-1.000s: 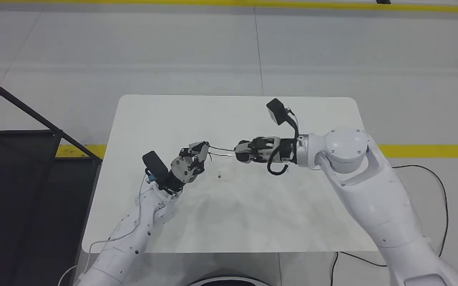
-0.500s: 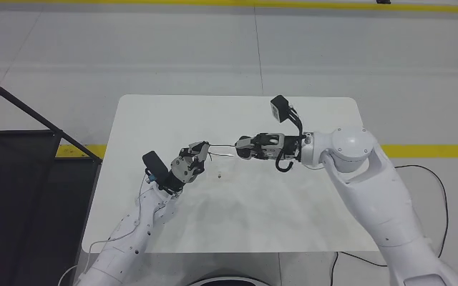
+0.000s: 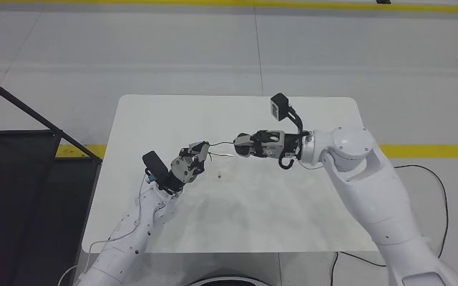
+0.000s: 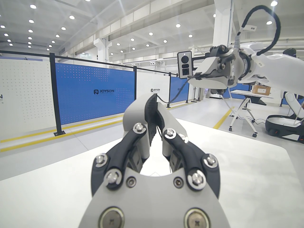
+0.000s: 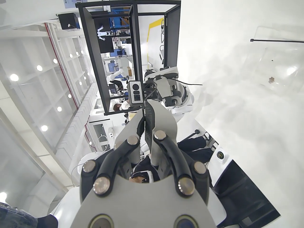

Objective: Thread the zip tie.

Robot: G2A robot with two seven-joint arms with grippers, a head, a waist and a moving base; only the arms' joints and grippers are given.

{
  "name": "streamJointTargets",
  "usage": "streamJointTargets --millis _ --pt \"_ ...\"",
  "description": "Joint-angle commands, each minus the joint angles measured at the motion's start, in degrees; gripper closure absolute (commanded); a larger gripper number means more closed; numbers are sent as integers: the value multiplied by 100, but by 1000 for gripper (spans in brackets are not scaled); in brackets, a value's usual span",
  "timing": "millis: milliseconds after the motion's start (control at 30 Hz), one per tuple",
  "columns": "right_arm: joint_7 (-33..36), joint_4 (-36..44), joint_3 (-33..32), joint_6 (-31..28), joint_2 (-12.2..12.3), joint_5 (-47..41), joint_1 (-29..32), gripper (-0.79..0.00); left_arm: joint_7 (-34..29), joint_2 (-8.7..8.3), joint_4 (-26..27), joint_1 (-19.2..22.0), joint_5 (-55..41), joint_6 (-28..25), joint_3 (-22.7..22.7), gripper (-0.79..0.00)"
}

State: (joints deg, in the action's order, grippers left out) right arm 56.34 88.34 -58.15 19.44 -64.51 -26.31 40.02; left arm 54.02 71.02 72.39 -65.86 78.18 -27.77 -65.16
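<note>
Where the two arms meet above the middle of the worktop (image 3: 300, 214), the zip tie (image 3: 222, 148) hangs in the air as a thin black strand. It is clear of the surface and somewhat nearer the left edge than the right. It runs between the two grippers — each has hold of it.

The left gripper (image 3: 203, 148) has its fingers pressed together on the tie. In the left wrist view the ribbed black pads (image 4: 149, 110) meet at the tips, and the strand leaves them, dips in a small bend, then climbs toward the other arm. The right gripper (image 3: 239, 146) is likewise clamped on the tie, its fingers closed flat against each other, and it points across the worktop at the left one.

In the right wrist view a short free tail of the tie sticks out sideways past the left gripper (which end carries the head is too small to tell). The two sets of fingertips are near but apart, with the strand bridging the gap.

A small dark speck (image 3: 218, 173) lies on the worktop just beside the left gripper, toward the front edge. Beyond the far edge is grey floor (image 3: 179, 50). A yellow line (image 3: 422, 150) runs off the right edge, and a black panel (image 3: 36, 186) stands off the left edge.
</note>
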Motion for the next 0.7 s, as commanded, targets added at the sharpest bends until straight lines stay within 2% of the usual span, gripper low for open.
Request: streamJointTargets --millis 0,400,667 --pt "-6 -22 7 -34 -7 -38 -4 0 0 0 0 0 0 0 0 0" --pt "15 -157 -10 -232 -42 -295 -11 0 0 0 0 0 0 0 0 0" --pt "27 -150 158 38 -52 45 -148 0 0 0 0 0 0 0 0 0"
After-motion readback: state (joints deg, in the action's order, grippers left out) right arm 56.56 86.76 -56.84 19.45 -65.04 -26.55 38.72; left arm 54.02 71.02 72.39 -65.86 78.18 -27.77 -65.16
